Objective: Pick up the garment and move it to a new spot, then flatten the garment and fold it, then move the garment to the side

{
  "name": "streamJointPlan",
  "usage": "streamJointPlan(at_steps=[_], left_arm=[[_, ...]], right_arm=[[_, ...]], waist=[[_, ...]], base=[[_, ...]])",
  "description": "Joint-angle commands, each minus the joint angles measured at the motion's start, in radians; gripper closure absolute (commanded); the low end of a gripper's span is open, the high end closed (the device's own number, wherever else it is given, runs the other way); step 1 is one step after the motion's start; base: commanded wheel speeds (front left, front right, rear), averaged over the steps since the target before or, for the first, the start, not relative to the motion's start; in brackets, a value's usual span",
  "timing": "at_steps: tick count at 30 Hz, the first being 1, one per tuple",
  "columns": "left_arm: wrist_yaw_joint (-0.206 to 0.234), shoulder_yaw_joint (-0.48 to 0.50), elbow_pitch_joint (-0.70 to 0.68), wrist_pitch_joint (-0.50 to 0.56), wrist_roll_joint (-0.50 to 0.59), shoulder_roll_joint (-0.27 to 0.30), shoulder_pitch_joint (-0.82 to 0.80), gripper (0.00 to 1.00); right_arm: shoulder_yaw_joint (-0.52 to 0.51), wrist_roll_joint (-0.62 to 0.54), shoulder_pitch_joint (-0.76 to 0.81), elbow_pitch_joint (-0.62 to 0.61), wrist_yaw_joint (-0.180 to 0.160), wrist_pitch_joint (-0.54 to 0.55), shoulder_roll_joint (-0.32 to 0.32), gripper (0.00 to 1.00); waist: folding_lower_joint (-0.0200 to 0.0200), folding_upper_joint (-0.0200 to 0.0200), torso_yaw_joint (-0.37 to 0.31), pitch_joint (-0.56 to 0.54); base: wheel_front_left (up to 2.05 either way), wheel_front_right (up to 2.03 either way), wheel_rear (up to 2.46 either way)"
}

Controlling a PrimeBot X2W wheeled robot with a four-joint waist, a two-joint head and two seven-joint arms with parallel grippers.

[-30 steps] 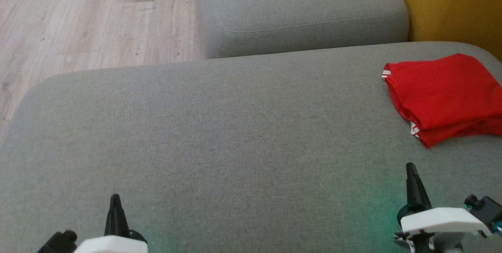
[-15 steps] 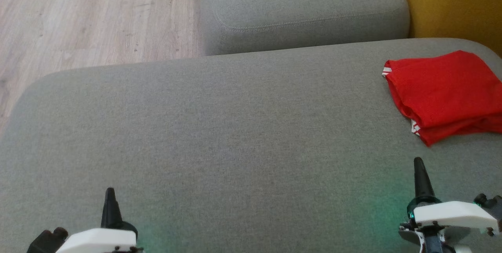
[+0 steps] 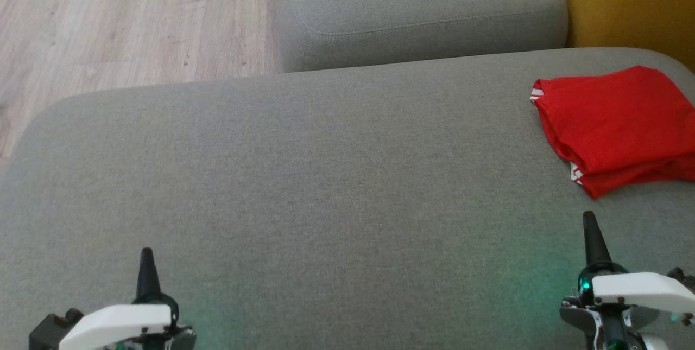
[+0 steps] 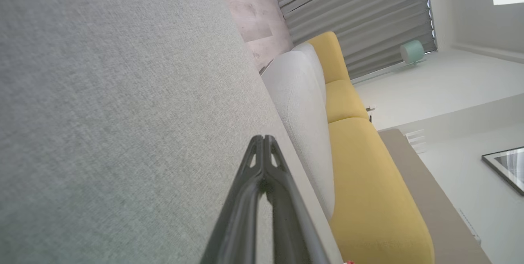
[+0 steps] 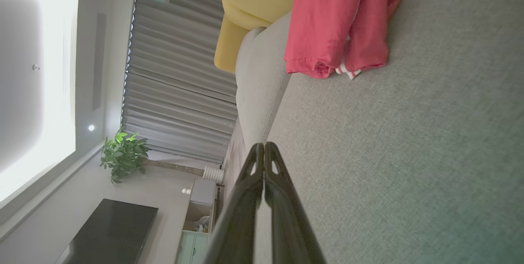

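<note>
The garment (image 3: 613, 122) is red with white-striped trim and lies folded at the right edge of the grey cushion (image 3: 326, 176); the right wrist view shows the garment (image 5: 335, 18) at its top. My right gripper (image 3: 589, 220) hovers near the lower right, a short way in front of the garment and apart from it, fingers shut with nothing between them (image 5: 264, 147). My left gripper (image 3: 145, 255) sits at the lower left, far from the garment, also shut and empty (image 4: 264, 139).
A second grey cushion (image 3: 418, 8) lies beyond the first. Yellow upholstery (image 3: 630, 2) rises at the far right. Wooden floor (image 3: 108, 19) lies past the cushion's far left edge. Curtains, a plant and a cabinet appear in the wrist views.
The head camera has shifted, sliding the scene slightly upward. Both grippers have spread a little further apart and reach slightly higher in the view. The garment lies as before.
</note>
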Motion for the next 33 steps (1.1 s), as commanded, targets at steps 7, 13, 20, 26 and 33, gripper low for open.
streamJointPlan(at_steps=[7,13,20,26,33], left_arm=[[-0.021,0.047,-0.023,0.025,-0.093,0.009,-0.073,1.0],[-0.033,0.062,-0.021,0.043,-0.165,0.008,-0.087,1.0],[-0.047,0.078,-0.018,0.064,-0.249,0.008,-0.104,1.0],[-0.059,0.092,-0.015,0.082,-0.321,0.007,-0.118,1.0],[-0.068,0.104,-0.014,0.096,-0.373,0.006,-0.128,1.0]], right_arm=[[-0.001,0.094,-0.072,-0.043,-0.001,0.024,-0.02,1.0],[-0.013,0.165,-0.082,-0.047,-0.001,0.041,-0.02,1.0],[-0.028,0.248,-0.093,-0.051,-0.001,0.062,-0.019,1.0],[-0.041,0.318,-0.103,-0.055,-0.001,0.08,-0.019,1.0],[-0.051,0.369,-0.11,-0.058,-0.001,0.094,-0.018,1.0]], waist=[[0.0,0.0,-0.001,0.006],[0.0,0.0,-0.001,0.011],[0.0,0.0,-0.002,0.018],[0.0,0.0,-0.002,0.023],[0.0,0.0,-0.003,0.027]], base=[[0.0,0.0,0.0],[0.0,0.0,0.0],[0.0,0.0,0.0],[0.0,0.0,0.0],[0.0,0.0,0.0]])
